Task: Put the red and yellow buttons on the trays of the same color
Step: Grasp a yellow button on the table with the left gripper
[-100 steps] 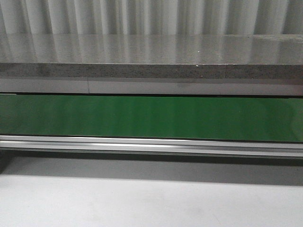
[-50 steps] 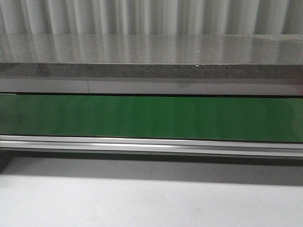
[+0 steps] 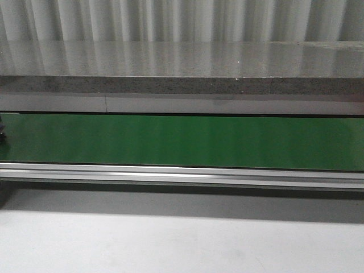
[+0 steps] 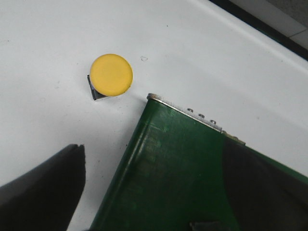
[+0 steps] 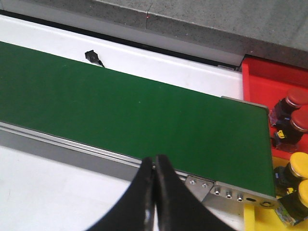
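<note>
The yellow button (image 4: 111, 74) lies alone on the white tabletop (image 4: 53, 33), cap up, with its small metal base showing under the near edge of the cap, just beside the end corner of the green conveyor belt (image 4: 168, 168) but not touching it. Only the left wrist view shows it, so the left arm is judged the nearer one for this piece. The left gripper (image 4: 144, 192) hangs above with its 2 dark fingers (image 4: 48, 192) spread wide; one finger is over bare table and the other over the belt end, nothing is between them, and the button sits ahead of the fingertips, offset toward the table-side finger. The cap is round, so no long axis governs the approach; the move likely turns on shifting the hand forward and off the belt corner so that both fingers can straddle the cap. The right gripper (image 5: 154, 168) has its fingers pressed together on nothing, poised over the near rail of the belt. To its right, past the belt's end, 2 red buttons (image 5: 294, 109) rest in the red tray (image 5: 269, 72) and 2 yellow buttons (image 5: 298, 178) in the yellow tray (image 5: 255, 219). The front view shows only a stretch of belt below a grey stone ledge (image 3: 182, 68), with a dark object just in view at its left edge.
</note>
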`<state>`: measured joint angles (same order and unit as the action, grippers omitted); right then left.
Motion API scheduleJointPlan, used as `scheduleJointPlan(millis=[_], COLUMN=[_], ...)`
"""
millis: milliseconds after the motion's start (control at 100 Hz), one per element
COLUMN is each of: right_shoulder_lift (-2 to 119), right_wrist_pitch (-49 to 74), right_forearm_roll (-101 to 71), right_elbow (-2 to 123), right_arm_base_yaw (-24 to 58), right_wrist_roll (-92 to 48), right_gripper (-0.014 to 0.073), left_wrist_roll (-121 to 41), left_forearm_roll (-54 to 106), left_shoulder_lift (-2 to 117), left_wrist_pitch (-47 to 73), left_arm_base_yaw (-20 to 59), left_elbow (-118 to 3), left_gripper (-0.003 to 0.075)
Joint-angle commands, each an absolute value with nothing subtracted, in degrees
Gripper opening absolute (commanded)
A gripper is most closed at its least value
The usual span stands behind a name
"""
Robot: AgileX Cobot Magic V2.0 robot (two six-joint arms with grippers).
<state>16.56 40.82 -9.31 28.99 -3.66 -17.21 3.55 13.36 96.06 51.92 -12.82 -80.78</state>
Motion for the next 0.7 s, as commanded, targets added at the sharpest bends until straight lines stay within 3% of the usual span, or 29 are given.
scheduleJointPlan(millis=[0, 200, 690], right_shoulder_lift=[16.93, 16.93, 16.93], right_wrist_pitch=[36.93, 36.93, 36.88], right_forearm_roll=[-9.47, -9.47, -9.47], right_elbow=[30.2, 30.2, 30.2], right_arm_base_yaw=[-3.6, -3.6, -3.6], right_wrist_roll=[-17.57, -17.57, -17.57], right_gripper=[-0.0066, -0.0066, -0.0066], left_wrist_roll=[7.82, 18.48, 26.38], left_forearm_roll=[14.77, 13.12, 10.35], left_shoulder_lift=[96.16, 103.55, 114.33], left_wrist_pitch=[50.39, 54.32, 58.78], left_arm_base_yaw=[-13.07, -13.43, -13.94], left_elbow=[-84.83, -91.19, -99.28], left_gripper=[0.0549, 0.0549, 0.0549])
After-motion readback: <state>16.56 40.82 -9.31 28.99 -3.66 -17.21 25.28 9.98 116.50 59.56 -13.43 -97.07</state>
